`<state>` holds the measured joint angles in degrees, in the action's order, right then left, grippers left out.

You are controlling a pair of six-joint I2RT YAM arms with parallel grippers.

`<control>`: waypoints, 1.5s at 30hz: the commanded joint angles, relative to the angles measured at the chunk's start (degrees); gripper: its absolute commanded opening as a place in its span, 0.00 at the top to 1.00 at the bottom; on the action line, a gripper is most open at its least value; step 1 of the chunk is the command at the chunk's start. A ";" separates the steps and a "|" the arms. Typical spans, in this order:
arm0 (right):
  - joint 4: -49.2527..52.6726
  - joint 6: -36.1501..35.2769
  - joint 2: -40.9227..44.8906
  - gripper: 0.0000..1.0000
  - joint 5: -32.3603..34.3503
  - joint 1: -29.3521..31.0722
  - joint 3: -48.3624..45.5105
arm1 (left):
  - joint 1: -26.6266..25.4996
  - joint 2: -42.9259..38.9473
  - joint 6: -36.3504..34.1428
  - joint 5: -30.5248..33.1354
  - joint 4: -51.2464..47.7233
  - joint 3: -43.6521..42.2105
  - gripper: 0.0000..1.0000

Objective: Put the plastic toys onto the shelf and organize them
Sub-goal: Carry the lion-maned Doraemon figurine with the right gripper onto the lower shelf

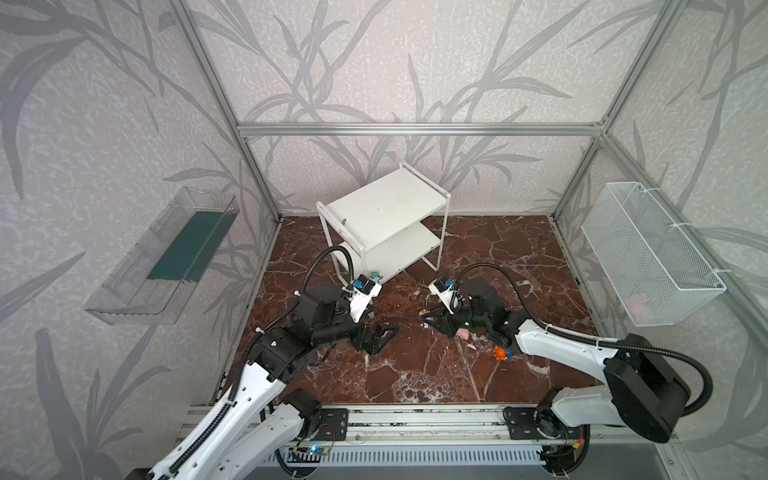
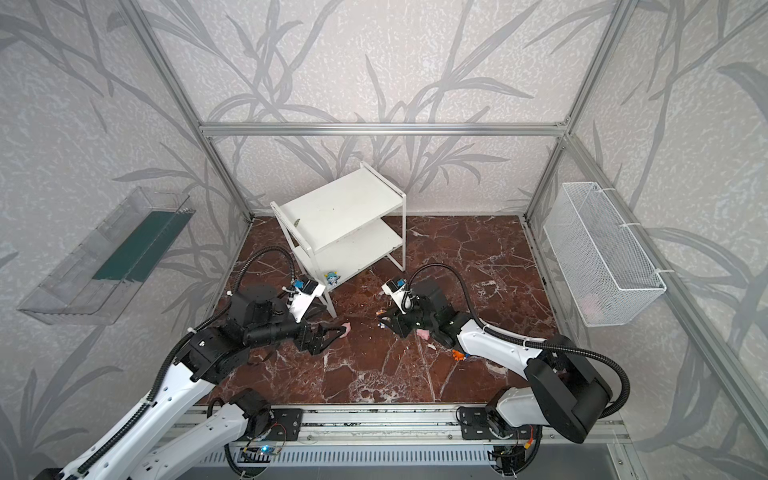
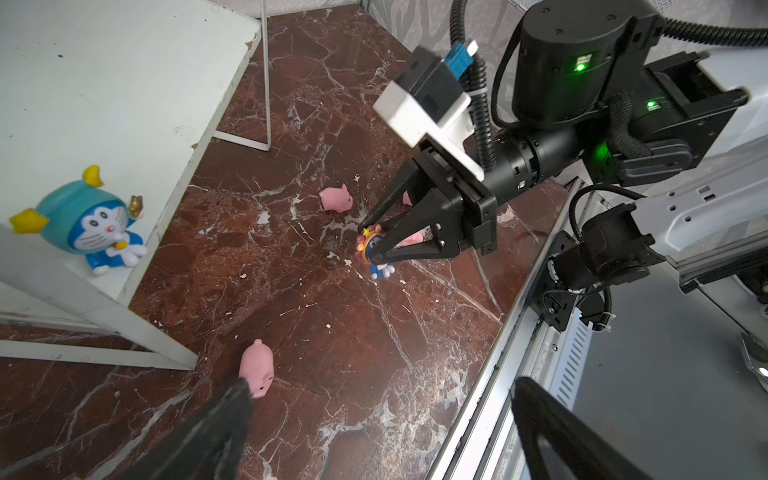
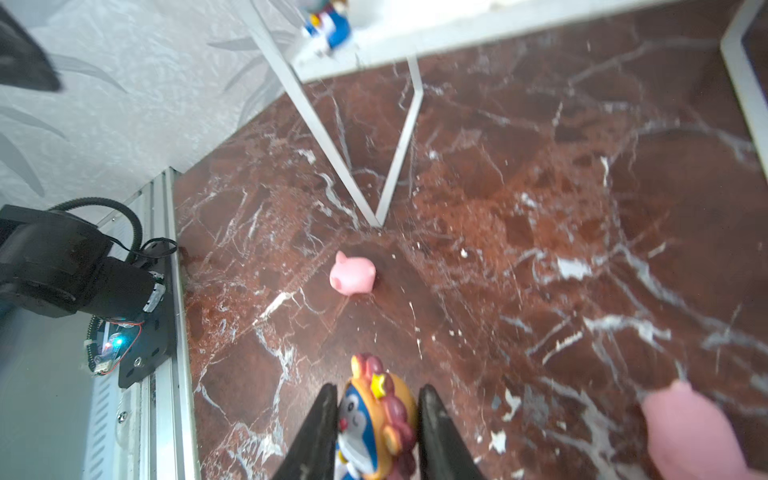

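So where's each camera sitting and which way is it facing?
Top views: high at the front, looking down at the white two-tier metal-legged shelf on the brown marble table; both arms show.
Left wrist: behind the open left gripper, facing the right gripper.
Right wrist: behind its own fingers, shut on the orange-maned blue cartoon figurine, facing the shelf.
Shared: both wrist views show that figurine and the shelf.

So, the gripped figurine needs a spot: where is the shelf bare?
The top board is nearly bare, edge to edge. The lower board shows free beyond the blue figurine at its front corner. Crowded: the floor around the pigs.
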<state>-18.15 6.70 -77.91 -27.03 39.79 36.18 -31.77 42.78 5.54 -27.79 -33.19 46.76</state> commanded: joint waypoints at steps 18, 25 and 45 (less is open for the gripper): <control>-33.80 -7.81 -17.84 0.77 -7.37 -2.77 14.99 | 0.01 -7.37 -2.09 27.99 -2.58 -0.09 0.01; -40.28 -8.88 -25.46 0.77 -10.55 -3.54 19.73 | 0.04 -7.16 -2.72 28.06 -2.66 -0.36 0.01; -39.38 -14.51 -33.70 0.75 -13.65 -4.48 25.23 | 0.75 -7.37 -3.16 27.14 -2.16 -0.82 0.01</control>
<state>-56.29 -5.93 -110.37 -39.44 35.62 59.81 -31.40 35.70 3.42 -0.56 -35.35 46.61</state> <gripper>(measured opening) 0.298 0.994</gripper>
